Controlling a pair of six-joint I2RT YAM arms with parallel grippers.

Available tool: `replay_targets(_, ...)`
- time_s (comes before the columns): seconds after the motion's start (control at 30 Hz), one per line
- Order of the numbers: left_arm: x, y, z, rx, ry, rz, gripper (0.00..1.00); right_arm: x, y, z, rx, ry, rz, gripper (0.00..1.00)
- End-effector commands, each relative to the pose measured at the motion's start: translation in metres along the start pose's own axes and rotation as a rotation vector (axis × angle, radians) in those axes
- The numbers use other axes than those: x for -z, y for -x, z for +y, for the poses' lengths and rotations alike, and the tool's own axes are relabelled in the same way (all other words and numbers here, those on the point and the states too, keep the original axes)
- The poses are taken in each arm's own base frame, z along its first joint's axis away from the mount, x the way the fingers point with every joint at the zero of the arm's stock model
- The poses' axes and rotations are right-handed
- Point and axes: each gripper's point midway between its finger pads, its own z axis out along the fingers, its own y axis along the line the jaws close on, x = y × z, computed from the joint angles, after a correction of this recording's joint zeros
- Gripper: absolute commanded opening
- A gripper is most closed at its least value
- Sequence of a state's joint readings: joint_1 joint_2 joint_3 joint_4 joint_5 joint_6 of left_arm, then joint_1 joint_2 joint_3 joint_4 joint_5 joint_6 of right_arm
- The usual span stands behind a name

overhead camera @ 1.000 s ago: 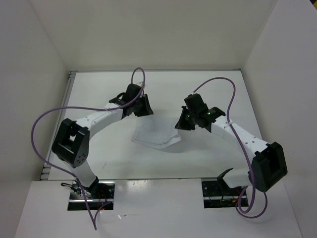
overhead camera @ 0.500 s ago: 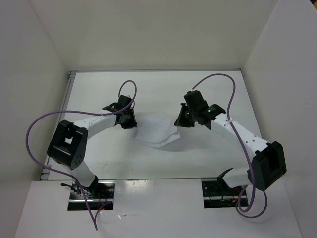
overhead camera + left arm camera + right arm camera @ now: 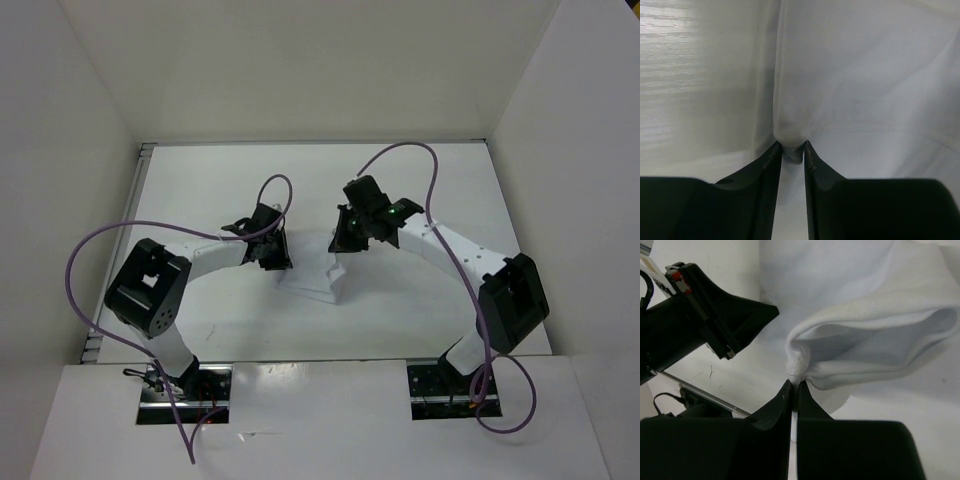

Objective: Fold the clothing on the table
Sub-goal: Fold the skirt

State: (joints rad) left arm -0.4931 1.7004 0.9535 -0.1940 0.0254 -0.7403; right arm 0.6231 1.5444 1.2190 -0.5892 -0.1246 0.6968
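Two hands meet near the middle of the bench point(image 3: 190, 200), and each has a pinch of the clothing point(image 3: 322, 284). The left hand point(image 3: 273, 253) comes in at the left side of the garment. In its own wrist view its black fingers point(image 3: 771, 167) stand narrow, nearly together, with a small tuck of white cloth caught between the tips. The rest of the fabric spreads away smooth beyond them.

The right hand point(image 3: 342, 242) sits at the garment's far right part, its jaws pressed tight on a bunched fold. In the right wrist view that fold stands up off the surface and curls over, gaping like a pocket towards the right.

Seen from above, the clothing is a small, mostly flat white panel between the two hands. It rests on the bench a little nearer the arm bases than the hands are, its right edge drawn up towards the right hand. The black end of the left arm point(image 3: 695, 330) shows just beside the cloth in the right wrist view. Purple cables point(image 3: 100, 240) loop above both arms, and white walls point(image 3: 300, 70) close in the bench on three sides.
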Motion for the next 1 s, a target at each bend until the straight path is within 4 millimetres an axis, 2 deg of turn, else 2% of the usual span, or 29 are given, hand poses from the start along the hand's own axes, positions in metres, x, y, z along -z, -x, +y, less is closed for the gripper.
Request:
replay_targets(0.0, -0.002, -0.001, -0.012, 0.01, -0.049, -0.002, 0.31, -0.005, 0.011, 0.035, 0.044, 0.097, -0.018, 0.0)
replay_targets(0.33, 0.013, 0.004, -0.019, 0.008, -0.073, -0.018, 0.31, -0.044, 0.005, 0.06, 0.07, 0.17, 0.047, 0.0)
replay_targets(0.4, 0.016, 0.006, -0.02, 0.007, -0.08, -0.026, 0.31, -0.049, 0.005, 0.072, 0.082, 0.202, 0.054, 0.0)
replay_targets(0.43, 0.018, 0.004, -0.019, 0.007, -0.079, -0.025, 0.31, -0.058, 0.001, 0.067, 0.078, 0.184, 0.073, 0.0)
replay_targets(0.6, 0.026, 0.008, -0.022, 0.005, -0.093, -0.041, 0.31, -0.074, -0.002, 0.081, 0.084, 0.213, 0.102, 0.0)
replay_targets(0.77, 0.029, 0.006, -0.024, 0.005, -0.1, -0.036, 0.31, -0.095, -0.01, 0.08, 0.086, 0.202, 0.136, 0.0)
replay_targets(0.97, 0.033, 0.007, -0.016, 0.008, -0.059, -0.045, 0.31, -0.105, -0.008, 0.084, 0.086, 0.215, 0.149, 0.0)
